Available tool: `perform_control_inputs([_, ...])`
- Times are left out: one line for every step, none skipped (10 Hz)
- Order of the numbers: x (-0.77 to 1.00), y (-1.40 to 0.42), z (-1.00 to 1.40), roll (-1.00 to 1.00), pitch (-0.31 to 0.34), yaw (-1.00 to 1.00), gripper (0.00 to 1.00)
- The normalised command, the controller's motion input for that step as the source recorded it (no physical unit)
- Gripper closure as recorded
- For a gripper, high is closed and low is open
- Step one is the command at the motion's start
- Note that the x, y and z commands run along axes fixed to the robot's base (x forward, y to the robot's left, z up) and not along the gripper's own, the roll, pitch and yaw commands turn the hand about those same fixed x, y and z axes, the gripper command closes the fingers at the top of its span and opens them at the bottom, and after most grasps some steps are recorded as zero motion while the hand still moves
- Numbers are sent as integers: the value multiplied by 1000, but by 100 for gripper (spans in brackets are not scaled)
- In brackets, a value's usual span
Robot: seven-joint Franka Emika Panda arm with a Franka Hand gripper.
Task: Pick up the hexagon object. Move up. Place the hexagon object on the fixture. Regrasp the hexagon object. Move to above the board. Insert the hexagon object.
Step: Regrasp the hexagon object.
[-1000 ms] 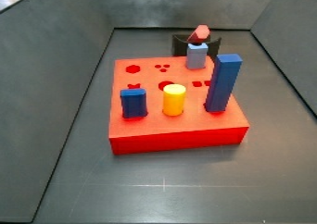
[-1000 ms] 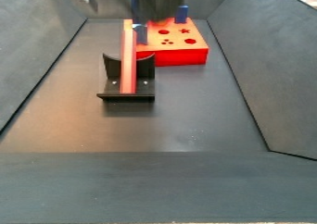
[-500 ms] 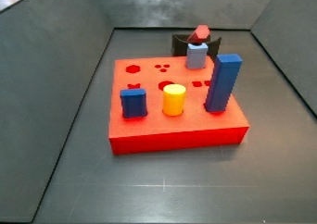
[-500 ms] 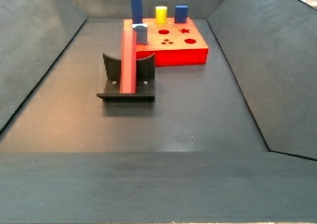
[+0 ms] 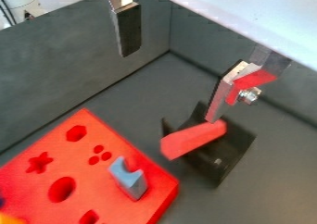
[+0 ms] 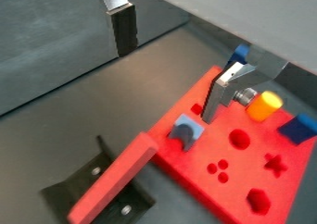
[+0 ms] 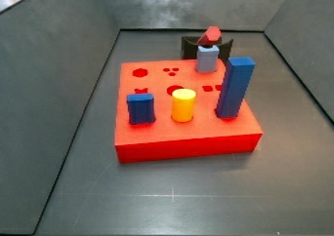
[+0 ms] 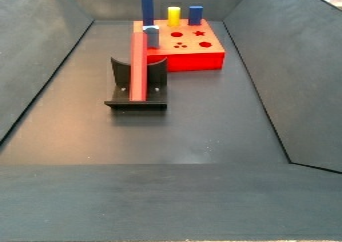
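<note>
A: The hexagon object (image 8: pixel 138 64), a long slender red bar, rests in the notch of the fixture (image 8: pixel 136 89), a small black bracket standing on the dark floor. In that side view the bar leans up and away, its far end reaching toward the board (image 8: pixel 201 53).

B: What sits to the right of it?

A: The red board, just beyond the fixture. It carries a small grey-blue peg (image 8: pixel 151 36) at its near corner, then a tall blue block (image 8: pixel 146 3), a yellow cylinder (image 8: pixel 173 12) and a short blue block (image 8: pixel 195 15) further back, with empty shaped holes in the top.

B: Where is the gripper?

A: The gripper (image 5: pixel 180 52) hangs well above the floor, out of both side views. In both wrist views its two silver fingers (image 5: pixel 128 26) stand wide apart with nothing between them, so it is released and empty. The bar (image 5: pixel 192 139) and fixture (image 5: pixel 221 156) lie below it.

B: So what is the step?

A: By my judgement, the regrasp. To do it well, the arm should come down centred over the bar, with the pads facing two opposite flat sides rather than edges, so the bar cannot twist. Grip near the raised end, clear of the bracket walls, and close gently before lifting straight along the notch. A skewed hold would likely spoil alignment with the hole later.
</note>
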Motion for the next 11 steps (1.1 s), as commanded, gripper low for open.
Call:
perform_control_inputs([-1,-19,10,1000,-9,21,0])
perform_control_inputs([-2,-16,7,1000,-5,22,0])
perform_control_inputs([3,-22,5,1000,3,24,0])
perform_control_inputs([12,-24,6,1000,11,25,0])
perform_control_inputs([20,-22,7,1000,17,26,0])
perform_control_inputs([36,-26,-1,1000,31,29,0])
perform_control_inputs([49,-30,3,1000,48,34,0])
perform_control_inputs([62,-33,-1,1000,65,39,0])
perform_control_inputs([78,-40,-2,1000,94,50,0])
perform_control_inputs([90,-41,-2,1000,122,63,0])
perform_control_inputs([102,-46,-5,1000,168,91,0])
